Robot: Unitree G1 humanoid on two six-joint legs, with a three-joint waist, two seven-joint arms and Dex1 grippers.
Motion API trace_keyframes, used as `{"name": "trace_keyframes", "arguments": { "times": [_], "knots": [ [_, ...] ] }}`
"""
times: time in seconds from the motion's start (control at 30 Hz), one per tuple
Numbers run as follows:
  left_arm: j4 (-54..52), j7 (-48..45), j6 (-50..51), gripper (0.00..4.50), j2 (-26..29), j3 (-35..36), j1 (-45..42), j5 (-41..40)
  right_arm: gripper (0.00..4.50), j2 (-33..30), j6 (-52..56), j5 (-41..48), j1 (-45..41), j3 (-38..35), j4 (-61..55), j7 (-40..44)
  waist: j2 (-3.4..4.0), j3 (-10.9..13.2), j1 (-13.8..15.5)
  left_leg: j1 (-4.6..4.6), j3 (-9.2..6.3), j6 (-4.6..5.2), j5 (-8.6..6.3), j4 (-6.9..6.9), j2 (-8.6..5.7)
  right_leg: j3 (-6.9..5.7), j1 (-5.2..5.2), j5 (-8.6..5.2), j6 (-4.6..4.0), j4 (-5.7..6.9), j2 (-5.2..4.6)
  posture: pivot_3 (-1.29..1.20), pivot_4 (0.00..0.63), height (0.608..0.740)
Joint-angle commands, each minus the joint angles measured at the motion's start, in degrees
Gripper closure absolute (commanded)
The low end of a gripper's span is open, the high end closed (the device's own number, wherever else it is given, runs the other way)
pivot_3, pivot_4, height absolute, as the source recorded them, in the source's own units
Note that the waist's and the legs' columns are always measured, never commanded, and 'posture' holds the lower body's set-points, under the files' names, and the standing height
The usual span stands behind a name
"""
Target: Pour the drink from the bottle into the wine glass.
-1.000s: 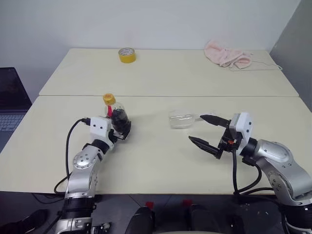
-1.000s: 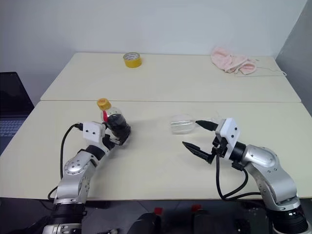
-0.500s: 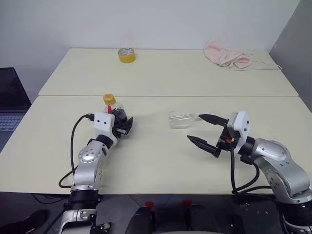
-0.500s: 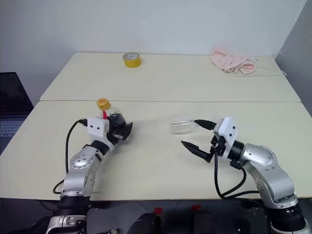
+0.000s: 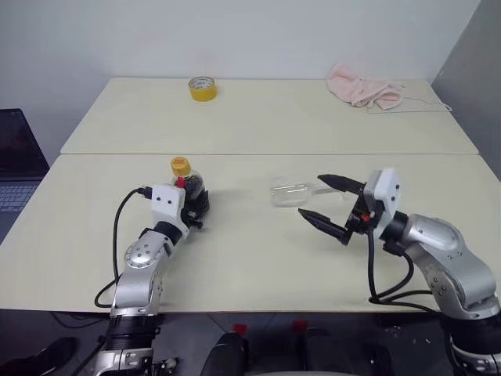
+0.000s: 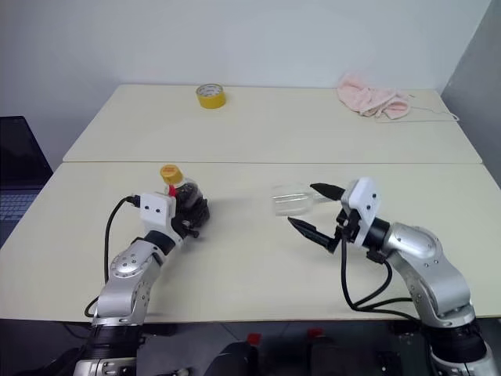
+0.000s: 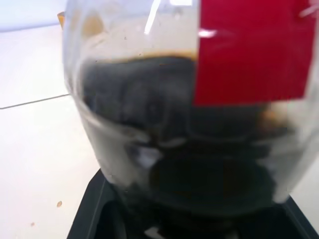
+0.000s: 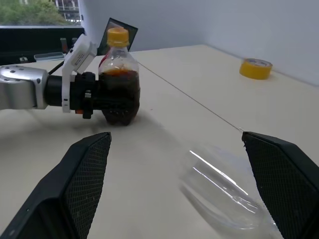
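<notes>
The bottle (image 5: 188, 182), clear with a red neck label and a yellow cap, stands upright on the near table at the left. The dark drink (image 7: 174, 129) fills its lower half. My left gripper (image 5: 196, 207) reaches in level from the near side and is shut on the bottle's lower body. The wine glass (image 5: 291, 191) lies on its side near the table's middle, bowl toward the bottle. Just to its right hovers my right gripper (image 5: 311, 196), open, one finger on each side of the glass's stem end and apart from it. In the right wrist view the wine glass (image 8: 224, 184) lies between the fingers (image 8: 84, 179).
A yellow tape roll (image 5: 203, 88) and a pink cloth (image 5: 364, 86) lie on the far table. A seam (image 5: 266, 154) joins the two tables. A dark laptop (image 5: 16, 164) sits beyond the left edge.
My left gripper's fingers have closed in on the bottle, which now stands straighter. The right gripper has edged up and closer to the glass, still open.
</notes>
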Motion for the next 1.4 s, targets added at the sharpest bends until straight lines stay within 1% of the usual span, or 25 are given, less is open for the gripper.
{"name": "trace_keyframes", "arguments": {
  "times": [0.03,0.13,0.27,0.5,0.57,0.7,0.83,0.97,1.23,1.4],
  "knots": [
    [-6.8,3.7,2.9,2.82,-0.4,0.2,-0.6,1.3,0.0,1.5,7.4,3.0,-6.2,-0.9,-1.9,-5.2,0.0,0.0,-0.1,-0.03,0.0,0.0,0.0,0.0,0.01,0.01,-0.04,0.0,0.0,0.01,0.01,0.0,0.15,0.74],
    [-8.5,5.4,4.0,2.96,-0.7,-0.7,-1.3,3.0,0.0,2.9,10.2,3.5,-9.7,0.0,-1.7,-6.5,0.0,0.0,0.0,-0.07,-0.03,-0.01,0.01,-0.01,-0.01,-0.02,-0.07,0.0,-0.01,0.02,0.0,0.0,0.15,0.74],
    [-10.7,6.3,5.2,3.13,-2.4,-3.6,-3.8,3.9,0.0,9.7,14.2,2.1,-18.3,5.1,1.8,-10.5,0.0,0.0,-0.1,-0.12,-0.01,-0.01,0.01,0.02,-0.03,-0.02,-0.12,0.01,-0.01,0.05,-0.01,0.0,0.15,0.74],
    [-11.3,5.7,7.2,3.34,-3.2,-6.8,-4.0,5.1,0.0,18.6,17.1,-0.5,-26.6,11.4,7.7,-13.1,0.01,0.0,-0.2,-0.13,-0.03,-0.03,0.02,0.02,-0.05,-0.02,-0.16,0.01,-0.02,0.07,-0.04,0.0,0.15,0.74],
    [-11.4,5.7,7.6,3.39,-3.1,-7.1,-3.9,5.4,0.0,20.7,16.5,-1.7,-28.4,12.1,10.1,-13.7,0.01,0.0,-0.3,-0.13,-0.04,-0.03,0.02,0.01,-0.04,-0.03,-0.19,0.01,-0.02,0.13,-0.03,0.0,0.15,0.74],
    [-11.5,6.1,7.9,3.47,-3.3,-7.2,-3.6,5.6,0.0,22.6,14.9,-4.3,-30.0,12.6,13.0,-14.3,0.01,0.0,-0.3,-0.14,-0.06,-0.03,0.02,0.02,-0.05,-0.03,-0.26,0.01,-0.02,0.23,-0.04,0.0,0.15,0.74],
    [-11.0,6.7,7.3,3.52,-7.0,-4.3,-1.3,1.2,0.0,24.0,14.1,-5.8,-29.9,13.0,14.2,-14.3,0.01,0.0,-0.4,-0.15,-0.04,-0.03,0.02,0.03,-0.08,0.0,-0.28,0.01,-0.02,0.24,-0.07,0.0,0.15,0.74],
    [-9.7,6.9,7.3,3.56,-8.3,-3.5,-0.2,0.6,0.0,24.8,13.8,-7.1,-29.9,13.9,14.7,-13.8,0.0,0.0,-0.6,-0.23,-0.02,-0.04,0.02,0.02,-0.06,0.01,-0.46,0.01,-0.02,0.38,-0.07,0.0,0.15,0.74],
    [-9.5,7.1,7.0,3.58,-8.6,-5.1,-0.4,2.0,0.0,28.4,13.2,-9.2,-32.0,16.4,17.7,-12.8,0.01,0.0,-0.9,-0.22,0.01,-0.04,0.02,0.02,-0.05,0.02,-0.49,0.01,-0.02,0.45,-0.06,0.0,0.15,0.74],
    [-9.1,7.0,6.6,3.6,-8.8,-5.4,-0.2,2.2,0.0,30.2,10.9,-11.9,-33.5,17.9,22.5,-12.3,0.01,0.0,-1.0,-0.21,-0.01,-0.04,0.02,0.01,-0.05,0.01,-0.49,0.01,-0.02,0.46,-0.06,0.0,0.15,0.74]
  ]
}}
